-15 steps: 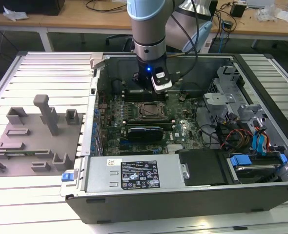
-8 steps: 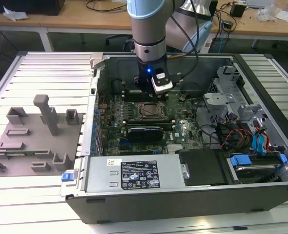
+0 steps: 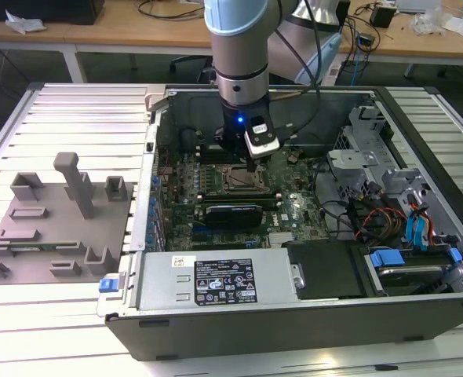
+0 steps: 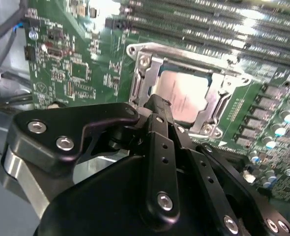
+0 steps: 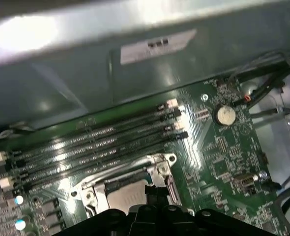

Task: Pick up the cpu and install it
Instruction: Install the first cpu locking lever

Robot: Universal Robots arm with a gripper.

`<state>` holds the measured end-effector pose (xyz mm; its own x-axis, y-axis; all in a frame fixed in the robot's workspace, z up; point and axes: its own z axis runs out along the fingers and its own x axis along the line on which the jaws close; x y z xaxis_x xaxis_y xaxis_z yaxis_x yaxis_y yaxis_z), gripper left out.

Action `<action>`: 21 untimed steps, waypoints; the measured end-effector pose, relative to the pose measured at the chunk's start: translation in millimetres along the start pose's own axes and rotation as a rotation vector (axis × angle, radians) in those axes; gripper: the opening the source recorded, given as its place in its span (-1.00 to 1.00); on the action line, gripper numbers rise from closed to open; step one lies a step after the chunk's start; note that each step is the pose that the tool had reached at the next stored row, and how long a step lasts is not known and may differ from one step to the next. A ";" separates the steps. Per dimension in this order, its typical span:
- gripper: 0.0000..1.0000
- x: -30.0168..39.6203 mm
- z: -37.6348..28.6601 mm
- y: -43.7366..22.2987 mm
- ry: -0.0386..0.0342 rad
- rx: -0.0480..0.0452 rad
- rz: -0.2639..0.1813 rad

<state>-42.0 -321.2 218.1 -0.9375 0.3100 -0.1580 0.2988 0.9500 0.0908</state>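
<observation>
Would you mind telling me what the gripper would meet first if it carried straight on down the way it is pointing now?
Most likely the cpu, which lies in the socket of the motherboard just beyond the gripper. How much gap remains is hard to judge.

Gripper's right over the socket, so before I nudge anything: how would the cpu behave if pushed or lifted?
The cpu looks flat and rigid, so probably won't flex or roll. Its smooth metal top may be slippery. Seated inside the socket frame, it likely resists sideways pushes.
</observation>
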 end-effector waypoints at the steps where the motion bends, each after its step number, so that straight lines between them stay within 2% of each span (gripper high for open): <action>1: -0.79 -0.8 -0.1 -2.4 -0.0001 0.0012 0.000; 2: -0.79 -0.9 0.0 -2.9 -0.0003 0.0028 0.000; 3: -0.79 -1.0 -0.1 -3.0 -0.0019 0.0095 -0.001; 4: -0.79 -1.0 -0.1 -3.0 -0.0019 0.0098 -0.001; 5: -0.79 -1.1 0.1 -2.9 0.0010 0.0111 -0.002; 9: -0.79 -3.1 1.0 -2.3 0.0741 0.0444 0.000; 10: -0.79 -3.8 1.3 -2.1 0.1026 0.0589 0.000; 13: -0.79 -3.9 1.2 -2.1 0.1087 0.0613 0.000; 15: -0.79 -3.9 1.3 -2.0 0.1101 0.0603 -0.012; 16: -0.79 -3.9 1.4 -2.0 0.1110 0.0585 -0.029; 20: -0.79 -3.9 1.6 -2.1 0.1188 0.0452 -0.164; 21: -0.79 -3.9 1.3 -2.1 0.1192 0.0450 -0.170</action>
<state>-38.7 -324.3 217.2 -0.9888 0.1411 -0.0496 0.1398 0.9898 0.0284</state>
